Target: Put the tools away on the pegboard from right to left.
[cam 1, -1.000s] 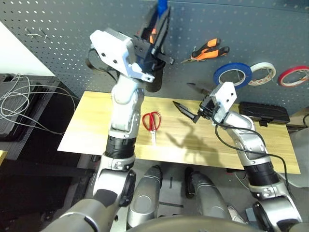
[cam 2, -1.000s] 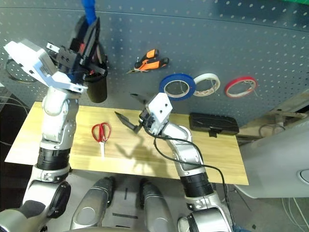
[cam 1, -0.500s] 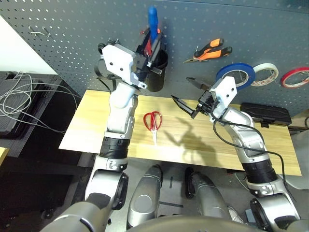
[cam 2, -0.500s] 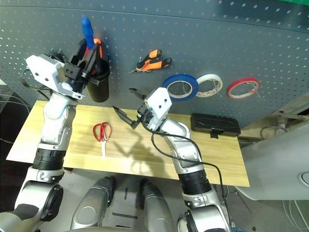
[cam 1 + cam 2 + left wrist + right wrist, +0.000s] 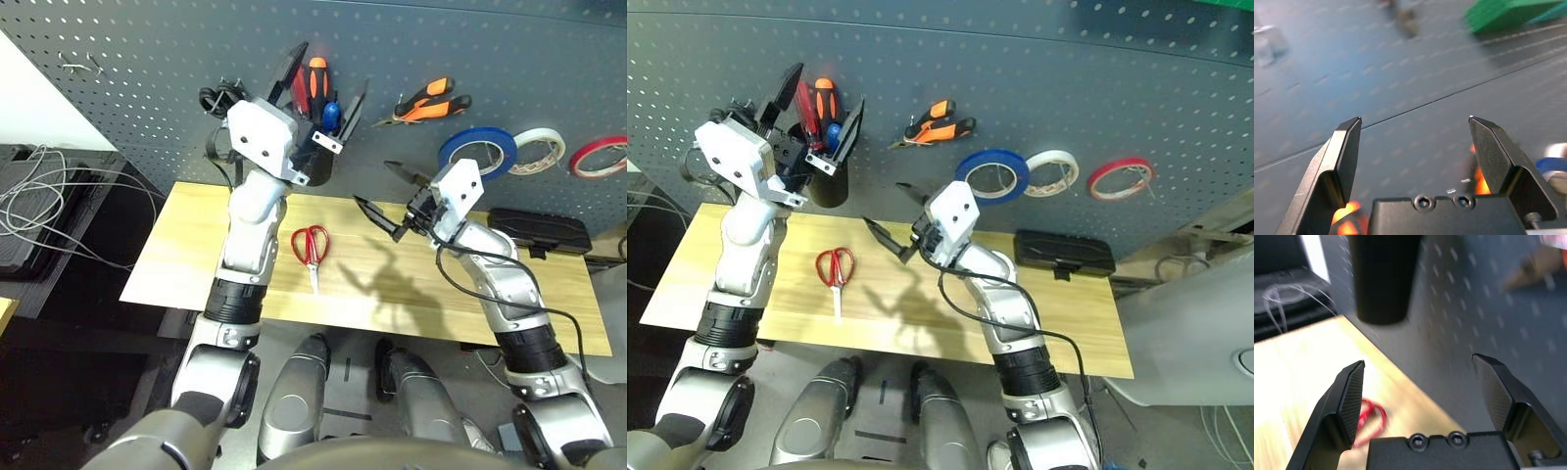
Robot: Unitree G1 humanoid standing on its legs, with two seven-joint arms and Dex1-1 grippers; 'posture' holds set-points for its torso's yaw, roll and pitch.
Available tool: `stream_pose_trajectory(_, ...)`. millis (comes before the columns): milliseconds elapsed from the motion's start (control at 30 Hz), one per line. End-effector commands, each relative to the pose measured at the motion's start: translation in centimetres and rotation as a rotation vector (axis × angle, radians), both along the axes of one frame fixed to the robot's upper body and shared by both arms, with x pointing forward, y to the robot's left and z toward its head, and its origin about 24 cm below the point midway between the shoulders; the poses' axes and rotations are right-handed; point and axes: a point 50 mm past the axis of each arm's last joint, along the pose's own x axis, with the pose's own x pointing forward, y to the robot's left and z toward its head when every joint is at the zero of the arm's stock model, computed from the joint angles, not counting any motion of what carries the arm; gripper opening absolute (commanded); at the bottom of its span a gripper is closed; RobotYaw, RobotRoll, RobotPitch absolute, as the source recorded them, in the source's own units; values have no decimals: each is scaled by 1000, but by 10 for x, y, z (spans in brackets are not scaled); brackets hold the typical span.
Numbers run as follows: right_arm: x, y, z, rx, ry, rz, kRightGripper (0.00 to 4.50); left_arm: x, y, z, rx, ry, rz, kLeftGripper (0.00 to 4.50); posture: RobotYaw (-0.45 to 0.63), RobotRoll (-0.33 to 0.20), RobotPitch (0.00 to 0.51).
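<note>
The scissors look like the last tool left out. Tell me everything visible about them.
The red-handled scissors lie flat on the pale wooden table, blades shut and pointing toward the table's near edge, loops toward the pegboard. Handles look like glossy red plastic, blades like pale metal. Nothing touches them except the tabletop; they sit below the black cup, between the two arms.

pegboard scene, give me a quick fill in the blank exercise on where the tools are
1. The red-handled scissors lie flat on the wooden ____.
2. The small blue-handled screwdriver stands in the black ____.
3. The orange-and-black-handled pliers hang on the pegboard above the ____ tape ring.
4. The left gripper is ____.

Missing words: table; cup; blue; open
</note>
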Motion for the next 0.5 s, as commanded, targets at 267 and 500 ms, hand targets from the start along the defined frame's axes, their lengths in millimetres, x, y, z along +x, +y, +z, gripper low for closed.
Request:
stream_pose_trajectory(267, -8, -50, -66, -229, 246, -206, 4500, -1, -23, -74, 295, 427, -128, 4478, 154, 0, 245)
stream_pose_trajectory(500, -9, -50, -68, -239, 274, -201, 4500, 5, -16, -130, 445, 774, -39, 4478, 147, 0, 245)
